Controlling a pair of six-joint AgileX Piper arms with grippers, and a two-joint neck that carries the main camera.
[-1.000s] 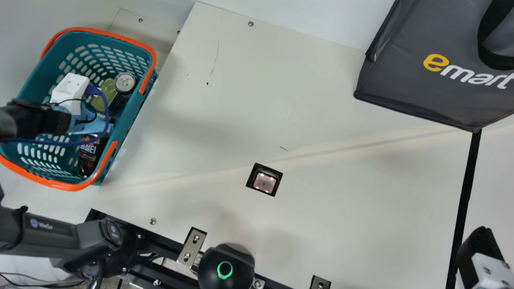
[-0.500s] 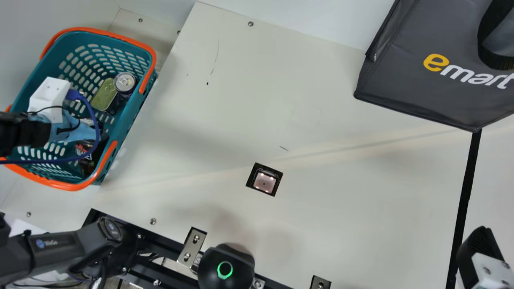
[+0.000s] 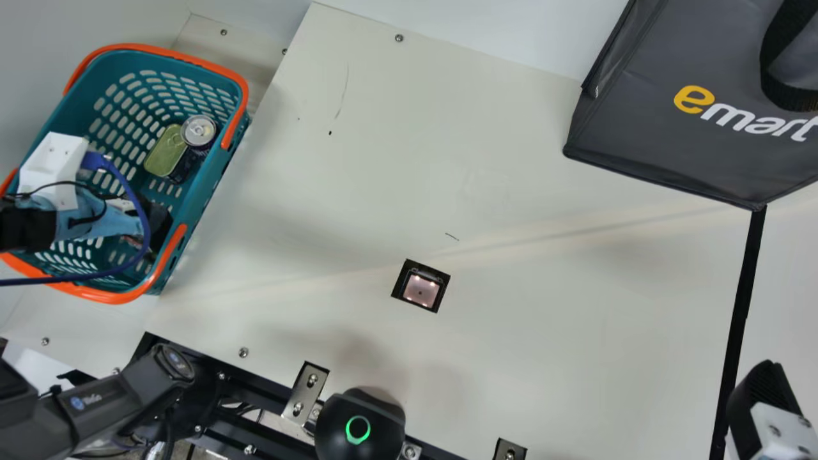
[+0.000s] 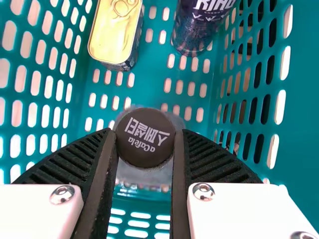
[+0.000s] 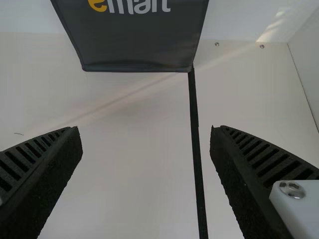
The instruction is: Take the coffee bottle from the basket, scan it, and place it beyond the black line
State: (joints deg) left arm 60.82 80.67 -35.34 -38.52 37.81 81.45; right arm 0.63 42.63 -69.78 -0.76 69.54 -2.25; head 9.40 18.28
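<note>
Right gripper point(image 5: 145, 132): nearest, spread wide with nothing between its fingers, over the counter point(image 3: 543, 351) near the black line point(image 3: 741, 300), well right of the basket point(image 3: 214, 172). Scanner window point(image 3: 420, 291) sat in the counter to the basket's right, between it and the line, with no item over it. Left gripper point(image 4: 148, 133) was down inside the basket, clamped on the coffee bottle point(image 4: 145, 149) at the dark cap, one finger against each side. Bottle looked upright, inside the basket walls. Deeper in the basket, flat tin point(image 3: 165, 151) and can point(image 3: 198, 131) stood side by side. Farthest: grey bag point(image 3: 652, 115), well right of the basket, at the line's far end.

Status, my read: reach done, grasp looked made, lift-out not. Scan and placement past the line both remained, so most of the job was left. Next called for standing the bottle in the basket and letting go.
</note>
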